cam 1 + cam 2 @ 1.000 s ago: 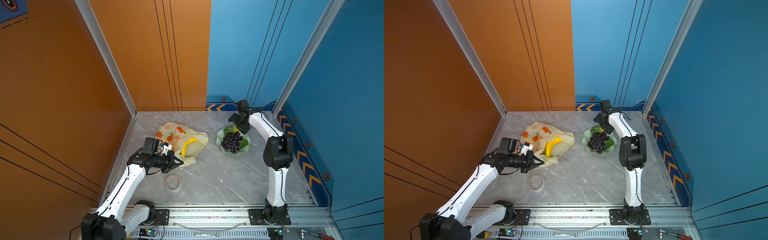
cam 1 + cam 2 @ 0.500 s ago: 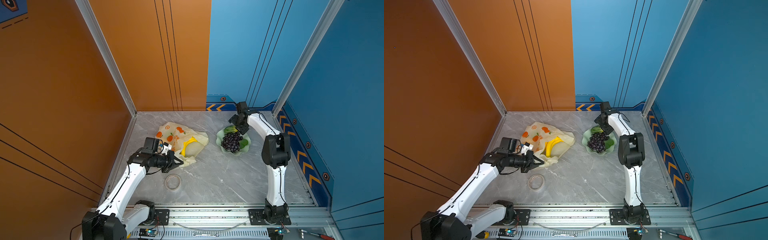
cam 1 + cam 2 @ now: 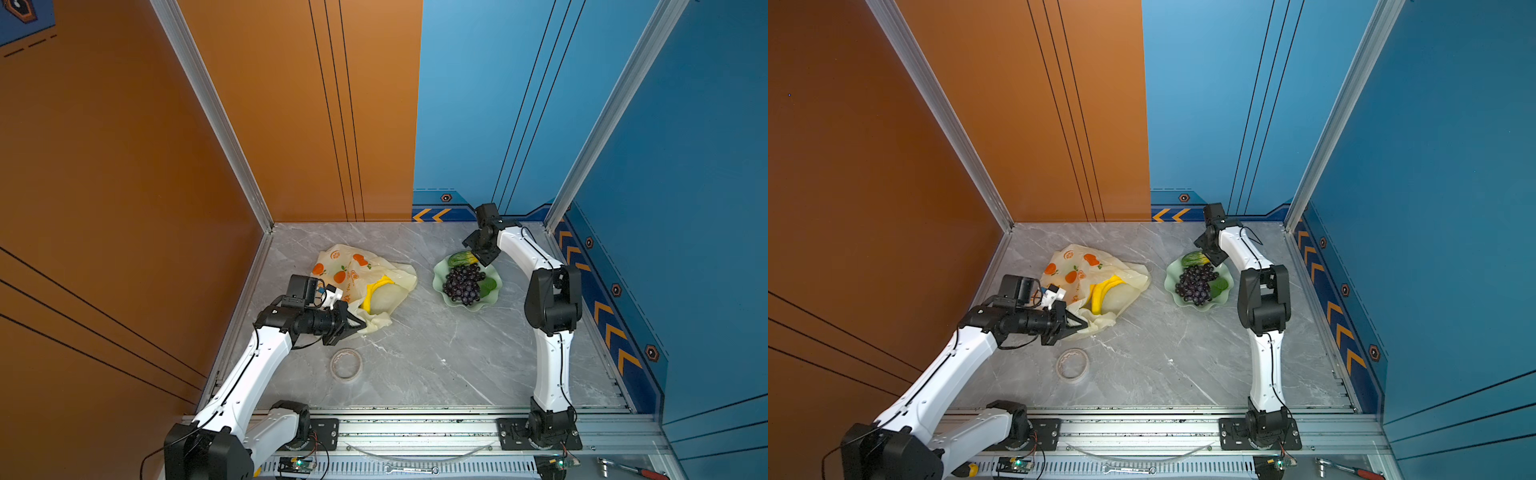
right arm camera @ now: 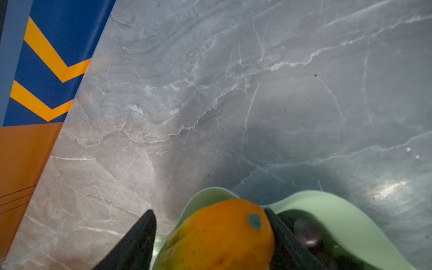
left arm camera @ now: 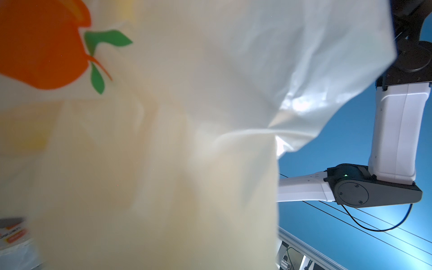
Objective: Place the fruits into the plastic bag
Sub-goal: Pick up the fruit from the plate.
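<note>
Firmly, left gripper [image 3: 358,327] pinches plastic bag [image 3: 353,270] at ten o'clock; right gripper [image 4: 208,210], part-open, straddles green-orange fruit [image 4: 217,236] in dish [image 4: 350,217] at two o'clock; grey marble bench [image 3: 436,353], orange-and-blue walls [image 3: 291,124].

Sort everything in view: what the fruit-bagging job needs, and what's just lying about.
Job: plastic bag, banana bunch inside it, green-orange fruit, grapes.
Lying about: pale green dish under the fruit, tape roll, spanner, red-handled tool.
</note>
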{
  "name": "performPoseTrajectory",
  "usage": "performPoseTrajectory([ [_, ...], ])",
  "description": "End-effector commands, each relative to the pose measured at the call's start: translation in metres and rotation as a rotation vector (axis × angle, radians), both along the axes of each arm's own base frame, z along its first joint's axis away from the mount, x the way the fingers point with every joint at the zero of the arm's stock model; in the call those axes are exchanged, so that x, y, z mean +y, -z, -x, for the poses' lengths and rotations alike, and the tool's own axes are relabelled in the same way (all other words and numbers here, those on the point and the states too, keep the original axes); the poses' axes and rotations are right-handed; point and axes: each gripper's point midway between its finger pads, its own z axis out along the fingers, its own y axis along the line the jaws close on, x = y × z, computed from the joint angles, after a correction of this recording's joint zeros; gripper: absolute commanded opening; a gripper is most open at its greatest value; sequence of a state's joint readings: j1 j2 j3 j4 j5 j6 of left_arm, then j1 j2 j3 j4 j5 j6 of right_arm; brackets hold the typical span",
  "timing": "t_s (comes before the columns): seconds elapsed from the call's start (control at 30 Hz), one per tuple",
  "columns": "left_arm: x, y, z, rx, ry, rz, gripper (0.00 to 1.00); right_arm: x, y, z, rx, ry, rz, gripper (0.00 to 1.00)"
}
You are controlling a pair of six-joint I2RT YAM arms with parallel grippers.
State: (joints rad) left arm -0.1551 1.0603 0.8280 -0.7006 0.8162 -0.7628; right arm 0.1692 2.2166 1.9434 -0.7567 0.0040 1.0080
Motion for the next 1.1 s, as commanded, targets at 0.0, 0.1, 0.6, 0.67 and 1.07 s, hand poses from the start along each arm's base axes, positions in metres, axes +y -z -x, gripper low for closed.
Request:
performPoseTrajectory([
  [0.0, 0.002, -0.009, 0.001, -0.027, 0.003, -0.001, 0.00, -0.004, 0.004, -0.008, -0.012, 0.015, 0.008, 0.61],
  [0.1, 0.002, -0.009, 0.001, -0.027, 0.002, 0.000, 0.00, -0.003, 0.003, -0.008, -0.014, 0.018, 0.001, 0.56],
  [0.6, 0.002, -0.011, 0.003, -0.040, 0.003, 0.004, 0.00, 0.006, -0.029, -0.006, -0.087, 0.007, -0.022, 0.33],
  [0.67, 0.003, -0.011, 0.003, -0.041, 0.002, 0.006, 0.00, 0.006, -0.033, -0.005, -0.093, 0.009, -0.029, 0.33],
  [1.07, 0.003, -0.014, 0.004, -0.051, 0.004, 0.012, 0.00, 0.016, -0.097, 0.007, -0.219, -0.003, -0.110, 0.33],
])
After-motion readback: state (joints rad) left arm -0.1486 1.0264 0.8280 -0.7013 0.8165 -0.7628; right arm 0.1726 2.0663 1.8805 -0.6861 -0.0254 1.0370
